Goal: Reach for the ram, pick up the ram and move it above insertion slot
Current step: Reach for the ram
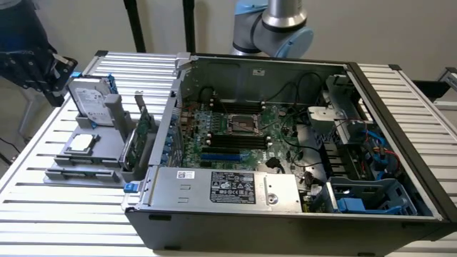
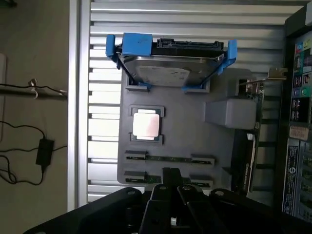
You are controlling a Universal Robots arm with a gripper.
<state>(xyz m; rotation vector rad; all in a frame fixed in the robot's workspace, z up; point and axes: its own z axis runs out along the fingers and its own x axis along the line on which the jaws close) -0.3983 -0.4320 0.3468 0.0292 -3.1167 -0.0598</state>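
From where I stand the arm (image 1: 283, 12) shows at the far side of the exterior view: a silver tube running up out of sight from a stout grey elbow joint (image 1: 275, 37) capped in pale blue. In the wrist view the gripper (image 2: 171, 179) looms close as a black bulk, its dark linkage bars narrowing toward a blunt tip, poised high and touching nothing

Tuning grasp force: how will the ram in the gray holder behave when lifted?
Probably stiff and light: the ram is a thin board on edge. The gray holder brackets its ends, so a tilted pull may bind. Slim top edge: could slip.
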